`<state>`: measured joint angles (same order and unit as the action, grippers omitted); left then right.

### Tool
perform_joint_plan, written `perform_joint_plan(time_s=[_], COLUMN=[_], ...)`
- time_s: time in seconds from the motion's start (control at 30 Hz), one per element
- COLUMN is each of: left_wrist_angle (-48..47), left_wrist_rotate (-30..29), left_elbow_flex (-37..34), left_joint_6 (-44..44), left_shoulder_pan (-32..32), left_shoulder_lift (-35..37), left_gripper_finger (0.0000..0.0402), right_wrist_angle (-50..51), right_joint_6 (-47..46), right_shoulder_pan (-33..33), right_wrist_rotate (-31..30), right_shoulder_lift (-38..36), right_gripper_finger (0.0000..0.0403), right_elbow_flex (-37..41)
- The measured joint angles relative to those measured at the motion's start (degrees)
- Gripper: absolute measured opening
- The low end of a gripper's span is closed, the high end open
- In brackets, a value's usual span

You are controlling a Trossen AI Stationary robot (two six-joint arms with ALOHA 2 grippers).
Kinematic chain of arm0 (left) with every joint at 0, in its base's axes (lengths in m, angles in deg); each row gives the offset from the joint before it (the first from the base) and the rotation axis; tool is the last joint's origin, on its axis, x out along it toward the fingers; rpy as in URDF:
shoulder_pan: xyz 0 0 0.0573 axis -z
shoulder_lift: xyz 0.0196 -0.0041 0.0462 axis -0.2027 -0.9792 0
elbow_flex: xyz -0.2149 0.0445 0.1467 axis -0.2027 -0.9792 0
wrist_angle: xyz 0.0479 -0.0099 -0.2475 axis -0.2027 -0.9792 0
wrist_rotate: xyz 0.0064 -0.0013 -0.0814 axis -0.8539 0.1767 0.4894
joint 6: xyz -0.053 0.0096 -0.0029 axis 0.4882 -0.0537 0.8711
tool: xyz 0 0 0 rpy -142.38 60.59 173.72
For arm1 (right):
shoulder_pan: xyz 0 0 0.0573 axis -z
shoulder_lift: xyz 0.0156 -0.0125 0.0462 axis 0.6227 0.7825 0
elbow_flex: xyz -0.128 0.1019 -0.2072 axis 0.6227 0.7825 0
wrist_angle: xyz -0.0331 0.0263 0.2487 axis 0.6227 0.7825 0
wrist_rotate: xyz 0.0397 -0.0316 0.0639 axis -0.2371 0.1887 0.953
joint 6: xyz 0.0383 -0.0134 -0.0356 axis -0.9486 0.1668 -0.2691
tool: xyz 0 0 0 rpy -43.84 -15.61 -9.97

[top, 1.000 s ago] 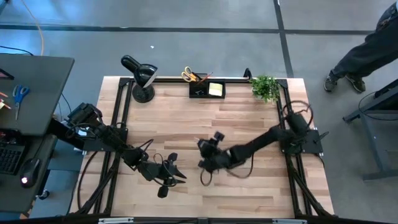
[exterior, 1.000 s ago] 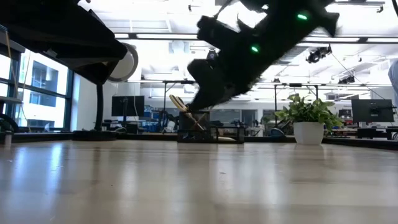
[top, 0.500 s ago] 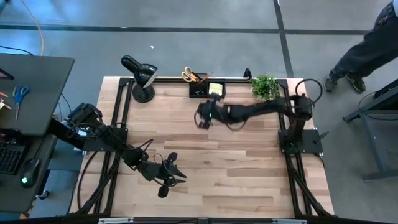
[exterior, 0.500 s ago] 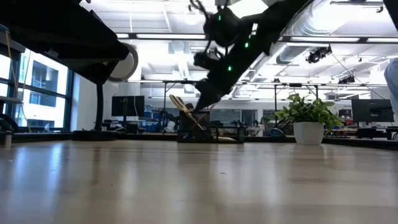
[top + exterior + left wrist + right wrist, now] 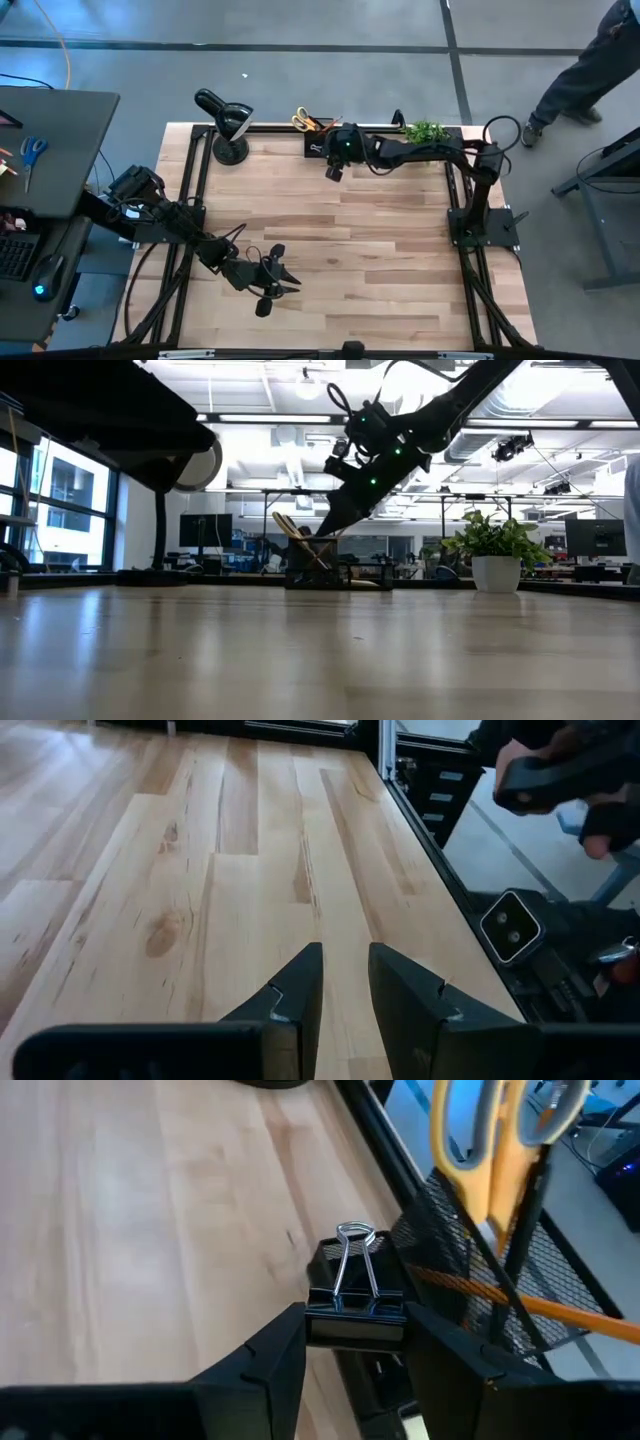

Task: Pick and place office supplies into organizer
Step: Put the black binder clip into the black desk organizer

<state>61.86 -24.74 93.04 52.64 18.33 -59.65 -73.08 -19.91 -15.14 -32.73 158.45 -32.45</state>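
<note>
My right gripper (image 5: pixel 331 165) hangs over the far edge of the table, just in front of the black mesh organizer (image 5: pixel 318 146), and is shut on a black binder clip (image 5: pixel 355 1305). In the right wrist view the organizer's mesh wall (image 5: pixel 470 1280) stands beside the clip, with yellow-handled scissors (image 5: pixel 495 1130) and an orange pencil (image 5: pixel 530 1308) standing in it. The low view shows this gripper (image 5: pixel 335 525) slanting down above the organizer (image 5: pixel 335 573). My left gripper (image 5: pixel 285 278) waits low over the near-left part of the table, slightly open (image 5: pixel 345 985). My right gripper pinches the clip's black body (image 5: pixel 355 1320) between its two fingers, one on each side. Its wire handles (image 5: pixel 352 1255) point away from the gripper. The fingers slant downward toward the left. The clip is lifted clear of the table, close to the organizer's near wall.
A black desk lamp (image 5: pixel 225 125) stands at the far-left corner and a potted plant (image 5: pixel 427 138) right of the organizer. Bare wood fills the middle of the table (image 5: pixel 340 250). A side desk with blue-handled scissors (image 5: pixel 32 152) is at the left. A person (image 5: pixel 585 70) walks beyond the far-right corner.
My right arm has swung from the middle-near part of the table up and toward the far edge, stopping at the organizer with the clip still between its fingers. The person beyond the table has stepped farther away.
</note>
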Motion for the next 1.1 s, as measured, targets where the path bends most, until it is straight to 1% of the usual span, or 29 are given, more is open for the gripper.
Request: perform_joint_plan(time_s=[0.13, 0.27, 0.47, 0.7, 0.87, 1.1], left_wrist_angle=[0.09, 1.22, 1.12, 1.14, 1.07, 0.97], left_wrist_rotate=[-0.02, 0.00, -0.01, -0.02, 0.00, -0.02], left_elbow_flex=[0.00, 0.02, 0.02, 0.02, 0.02, 0.02], left_joint_6=[-0.92, -1.56, -1.91, -1.69, -1.50, -1.47], left_shoulder_pan=[0.00, 0.00, 0.00, 0.00, 0.00, 0.00], left_shoulder_lift=[0.00, 0.00, 0.00, 0.00, 0.00, 0.00], left_gripper_finger=[0.0074, 0.0074, 0.0074, 0.0074, 0.0074, 0.0074], right_wrist_angle=[-0.12, -0.14, -0.68, -1.95, -1.93, -1.89], right_joint_6=[0.54, 0.56, -0.33, -0.14, -0.09, -0.09], right_shoulder_pan=[1.64, 3.32, 5.24, 5.54, 5.54, 5.54], right_wrist_rotate=[0.28, 1.88, 8.30, 8.20, 5.41, 5.37], right_shoulder_lift=[0.02, 0.04, 0.07, 0.07, 0.07, 0.09], right_gripper_finger=[0.0145, 0.0145, 0.0145, 0.0145, 0.0149, 0.0194], right_elbow_flex=[0.00, 0.00, 0.00, -0.02, -0.02, -0.02])
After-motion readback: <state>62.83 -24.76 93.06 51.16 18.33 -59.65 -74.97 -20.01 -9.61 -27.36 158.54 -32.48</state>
